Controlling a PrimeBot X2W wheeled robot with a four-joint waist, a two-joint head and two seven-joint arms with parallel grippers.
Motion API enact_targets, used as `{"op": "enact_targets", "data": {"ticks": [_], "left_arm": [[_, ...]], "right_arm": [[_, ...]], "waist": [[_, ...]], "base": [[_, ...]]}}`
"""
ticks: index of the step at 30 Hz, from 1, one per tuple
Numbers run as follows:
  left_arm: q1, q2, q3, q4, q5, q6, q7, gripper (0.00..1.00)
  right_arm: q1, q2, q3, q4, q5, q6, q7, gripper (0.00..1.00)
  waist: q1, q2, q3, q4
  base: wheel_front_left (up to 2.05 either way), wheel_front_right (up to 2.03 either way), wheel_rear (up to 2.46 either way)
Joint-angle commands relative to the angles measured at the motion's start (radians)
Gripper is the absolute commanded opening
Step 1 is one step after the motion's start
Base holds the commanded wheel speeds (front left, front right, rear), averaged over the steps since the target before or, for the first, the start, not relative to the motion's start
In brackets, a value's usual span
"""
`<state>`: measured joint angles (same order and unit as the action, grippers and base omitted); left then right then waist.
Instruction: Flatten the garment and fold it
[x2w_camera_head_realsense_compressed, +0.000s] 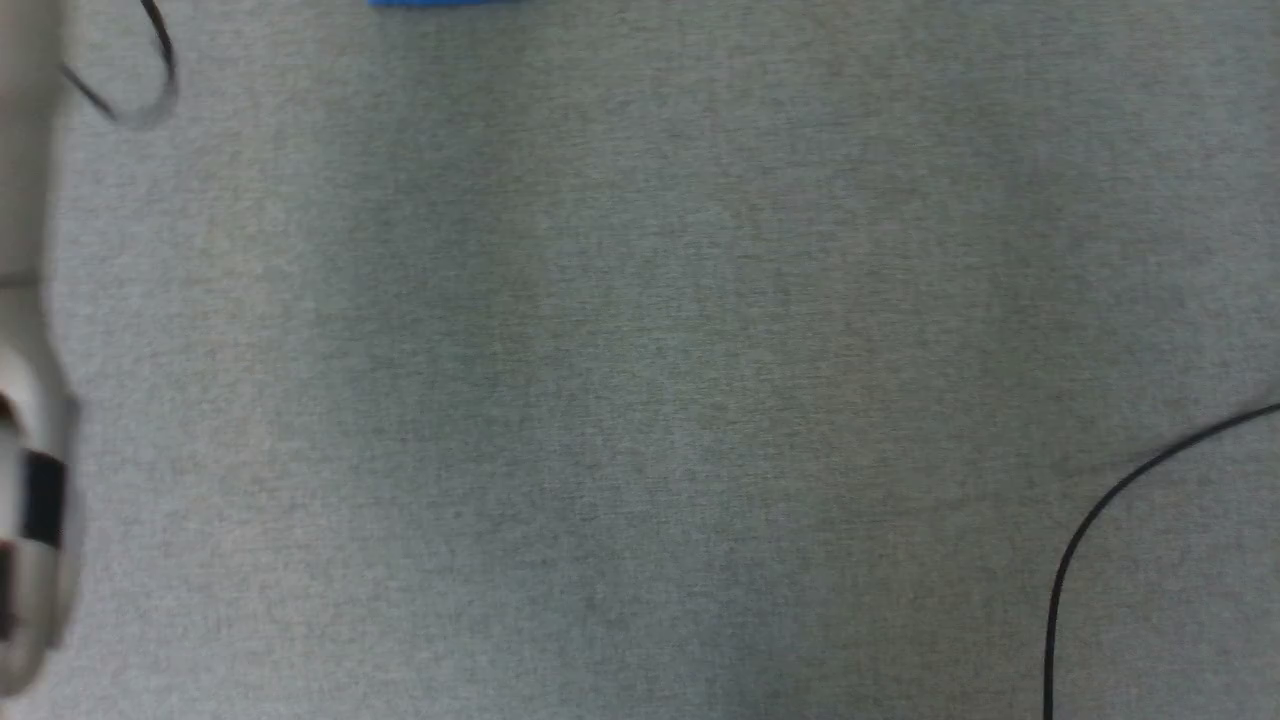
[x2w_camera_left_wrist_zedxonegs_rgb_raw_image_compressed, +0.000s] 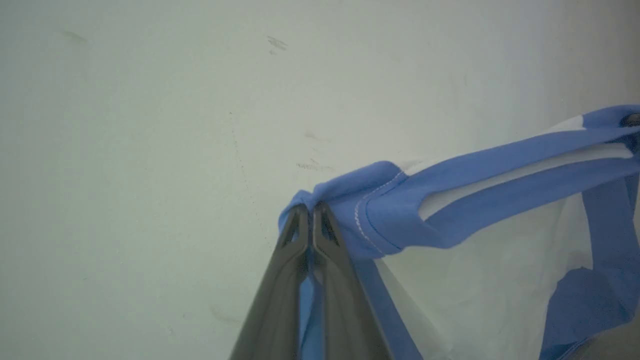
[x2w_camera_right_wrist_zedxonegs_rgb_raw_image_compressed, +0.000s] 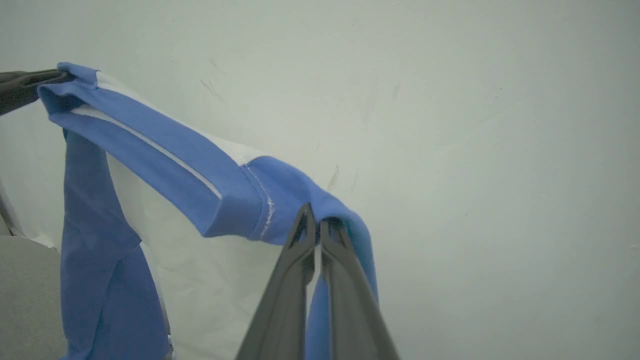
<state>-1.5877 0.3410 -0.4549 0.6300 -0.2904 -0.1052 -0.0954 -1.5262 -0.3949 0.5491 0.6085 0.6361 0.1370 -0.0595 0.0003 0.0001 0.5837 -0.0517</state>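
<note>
The wide grey surface (x2w_camera_head_realsense_compressed: 640, 400) lies open in the head view, with a black cable (x2w_camera_head_realsense_compressed: 1090, 520) curling in at its right edge. The garment (x2w_camera_left_wrist_zedxonegs_rgb_raw_image_compressed: 390, 210) hangs before a pale backdrop (x2w_camera_right_wrist_zedxonegs_rgb_raw_image_compressed: 475, 125) (blue band taut between the arms). The left gripper (x2w_camera_left_wrist_zedxonegs_rgb_raw_image_compressed: 312, 207) and the right gripper (x2w_camera_right_wrist_zedxonegs_rgb_raw_image_compressed: 317, 220) are each pinched tight on blue fabric.

Soft matt cloth garment (x2w_camera_left_wrist_zedxonegs_rgb_raw_image_compressed: 475, 165), smooth dark plastic fingers (x2w_camera_left_wrist_zedxonegs_rgb_raw_image_compressed: 272, 300), finely flecked grey surface (x2w_camera_head_realsense_compressed: 640, 400), scuffed matt wall (x2w_camera_right_wrist_zedxonegs_rgb_raw_image_compressed: 475, 125)
</note>
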Motion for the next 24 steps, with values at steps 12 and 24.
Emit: {"op": "enact_targets", "data": {"ticks": [12,24], "left_arm": [[0.519,-0.053,-0.085,0.060,-0.071,-0.008,-0.114,0.00],[1.041,-0.015,-0.175,-0.088,-0.145,-0.003,-0.055,0.00]], "right_arm": [[0.441,-0.024,0.165,0.031,0.149,-0.006,-0.107,0.00],[0.844,-0.093,0.256,-0.024,0.277,-0.006,-0.087,0.00]], "waist": [[-0.0003,-0.0001,-0.221,0.053],[-0.0003,-0.0001,-0.455,0.065]], "base": [[0.00,0.00,0.00],[0.00,0.00,0.00]]}}
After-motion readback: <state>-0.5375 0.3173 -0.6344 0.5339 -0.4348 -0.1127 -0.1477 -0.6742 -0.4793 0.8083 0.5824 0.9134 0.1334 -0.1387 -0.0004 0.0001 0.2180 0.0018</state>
